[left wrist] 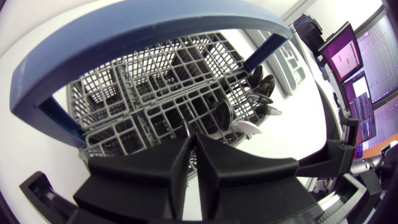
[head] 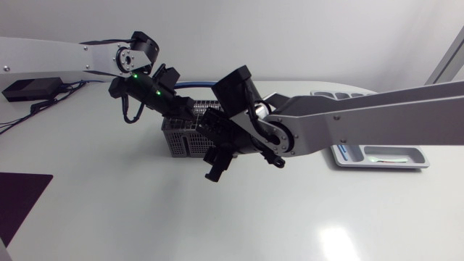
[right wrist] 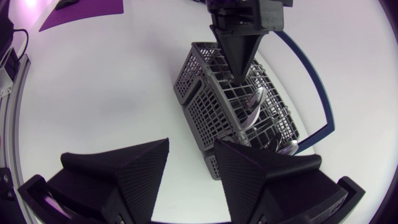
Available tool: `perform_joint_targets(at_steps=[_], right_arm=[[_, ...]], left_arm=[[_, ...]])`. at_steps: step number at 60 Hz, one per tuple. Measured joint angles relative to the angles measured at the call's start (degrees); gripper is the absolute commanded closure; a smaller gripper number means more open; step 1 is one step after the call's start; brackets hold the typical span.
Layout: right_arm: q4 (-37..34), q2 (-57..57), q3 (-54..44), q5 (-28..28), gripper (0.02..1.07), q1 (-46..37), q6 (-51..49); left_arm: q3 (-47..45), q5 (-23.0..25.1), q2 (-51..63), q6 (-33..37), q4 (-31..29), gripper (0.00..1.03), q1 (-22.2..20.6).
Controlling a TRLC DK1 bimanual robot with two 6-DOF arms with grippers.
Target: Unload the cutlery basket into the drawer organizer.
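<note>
- Across the middle of the head view you have the white counter (head: 145, 210), with a dark purple mat (head: 18, 199) at its left edge and a black box (head: 29, 88) with cables at the far left.
- Your right arm (head: 377, 112) enters from the right and extends past the middle. The right jaws hang wide apart, holding nothing, over bare counter just beside the basket's spoon end.
- Your left arm (head: 58, 54) enters from the far left and points steeply down into the basket. The left jaws are drawn together to a narrow slit among the middle compartments. A thin dark stem (left wrist: 186, 129) stands right at their tips, but you cannot tell whether they pinch it.
- The cutlery basket (head: 177, 141), grey wire mesh with a blue bail handle (left wrist: 155, 25), sits upright mid-counter under both arms.
- The drawer organizer (head: 384, 165), a pale grey tray, lies on the counter to the right, well apart from the basket and partly hidden by the right arm.
- Several spoons (right wrist: 252, 106) stand bowl-up in compartments toward the basket's end nearest the organizer.
</note>
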Motion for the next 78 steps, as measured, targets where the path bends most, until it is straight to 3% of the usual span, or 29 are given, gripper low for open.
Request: perform_joint_targets(at_steps=[62,78], right_arm=[[0.4,0.7,-0.1,0.4,0.52,0.5,0.0],[0.5,0.9,-0.1,0.4,0.52,0.7,0.0]], left_arm=[[-1.4,9.1,-3.6,0.7,0.1,0.98,2.6],[-1.7,13.5,-5.3,0.7,0.7,0.98,3.5]])
